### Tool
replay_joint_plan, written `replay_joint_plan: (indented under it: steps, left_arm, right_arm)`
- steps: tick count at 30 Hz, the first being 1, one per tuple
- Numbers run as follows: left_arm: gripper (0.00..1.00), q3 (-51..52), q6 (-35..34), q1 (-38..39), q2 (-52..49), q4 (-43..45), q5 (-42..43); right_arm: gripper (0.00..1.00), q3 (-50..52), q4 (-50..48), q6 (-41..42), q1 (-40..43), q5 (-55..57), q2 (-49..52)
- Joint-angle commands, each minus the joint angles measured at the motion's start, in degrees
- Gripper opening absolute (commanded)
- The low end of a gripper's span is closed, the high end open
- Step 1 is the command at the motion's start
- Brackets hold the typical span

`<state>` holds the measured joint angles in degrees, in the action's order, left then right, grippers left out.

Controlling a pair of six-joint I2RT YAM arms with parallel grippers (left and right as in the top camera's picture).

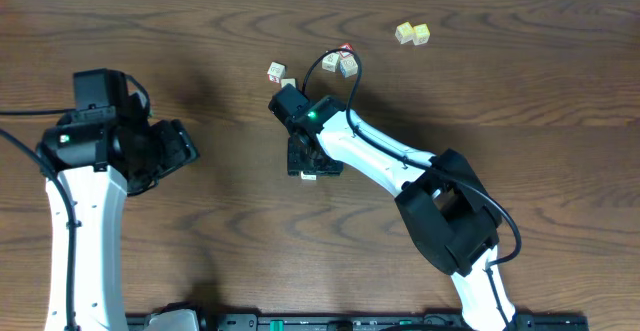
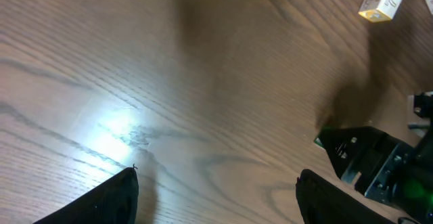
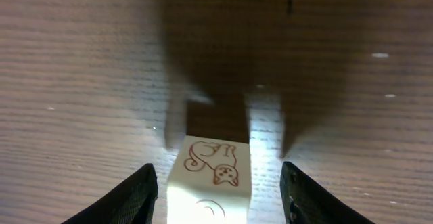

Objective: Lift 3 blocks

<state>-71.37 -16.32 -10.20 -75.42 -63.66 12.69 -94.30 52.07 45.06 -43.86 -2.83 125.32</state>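
Observation:
A whitish block (image 3: 211,183) with a reddish-brown cat drawing on top rests on the table between my right gripper's (image 3: 218,166) fingers, with a gap on each side, so this gripper is open. From overhead the same gripper (image 1: 308,164) stands over that block (image 1: 309,177) at mid-table. Further back lie two small blocks (image 1: 277,72) and another two (image 1: 340,64) with a red-marked one behind them. My left gripper (image 1: 185,146) hovers open at the left over bare wood, its fingers (image 2: 115,200) wide apart. One whitish block (image 2: 380,4) shows at the top right of the left wrist view.
Two yellowish cubes (image 1: 412,34) sit at the back right. The right arm (image 1: 400,171) crosses the table from the front right to the middle, and its gripper head (image 2: 379,163) shows low on the right in the left wrist view.

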Motion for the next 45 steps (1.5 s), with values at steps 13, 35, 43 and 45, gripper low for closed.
replay_joint_plan:
  steps: [13,35,43,45]
  left_arm:
    - [0.75,-1.03,-0.31,-0.5,0.09,-0.44,-0.52]
    - [0.75,-1.03,-0.33,-0.5,0.09,-0.59,-0.5]
    - [0.75,-1.03,-0.33,-0.5,0.09,-0.59,-0.48]
    - [0.75,-1.03,-0.31,-0.5,0.09,-0.59,-0.48]
  right_arm:
    - [0.26,-0.09,1.36,2.45,0.17,3.28,0.44]
    - [0.26,-0.61,13.11,-9.27,11.98,3.43,0.04]
    - [0.34,-0.63,13.05,-9.6,12.07,3.41,0.04]
    - [0.39,-0.83,13.09,-9.77,12.07,3.41,0.04]
